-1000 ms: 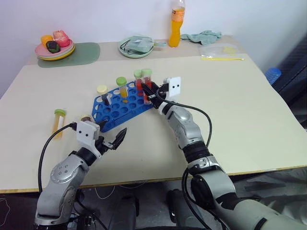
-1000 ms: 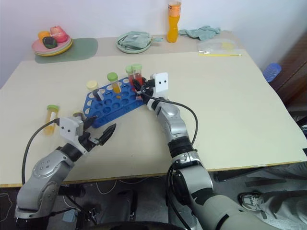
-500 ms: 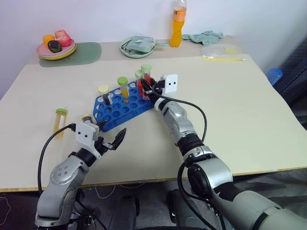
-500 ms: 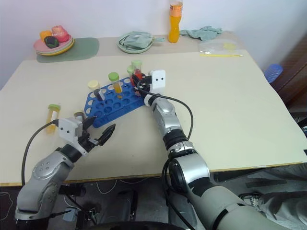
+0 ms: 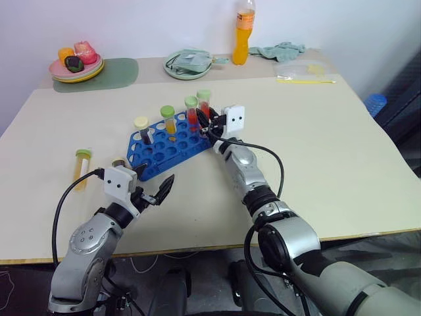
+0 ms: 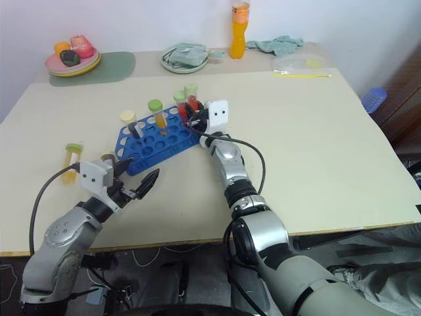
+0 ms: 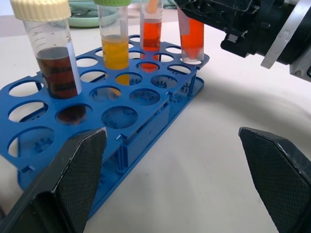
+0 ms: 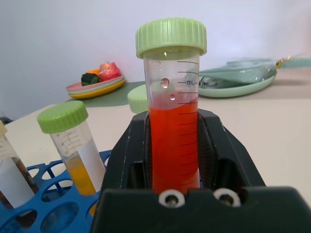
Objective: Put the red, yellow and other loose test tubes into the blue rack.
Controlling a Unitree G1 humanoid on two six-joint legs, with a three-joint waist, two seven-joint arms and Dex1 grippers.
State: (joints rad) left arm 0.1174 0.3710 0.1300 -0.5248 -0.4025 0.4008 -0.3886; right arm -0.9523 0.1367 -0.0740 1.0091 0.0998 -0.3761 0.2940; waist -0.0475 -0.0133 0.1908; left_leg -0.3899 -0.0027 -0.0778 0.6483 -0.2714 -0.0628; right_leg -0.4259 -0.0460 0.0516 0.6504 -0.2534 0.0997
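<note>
Shifted slightly since a second ago, the red-liquid tube (image 5: 204, 105) now stands upright over the far corner of the blue rack (image 5: 168, 146), clamped between the closed fingers of the right gripper (image 5: 209, 125). On the cream bench (image 5: 329, 145), the rack sits just ahead of the left gripper (image 5: 152, 191), which hovers with jaws spread wide and empty. Three tubes stand in the rack beside the right gripper: a second red tube (image 5: 191, 112), a yellow tube (image 5: 168, 121) and a dark, cream-capped tube (image 5: 142, 130). Another yellow tube (image 5: 81, 166) lies loose, outboard of the left gripper.
</note>
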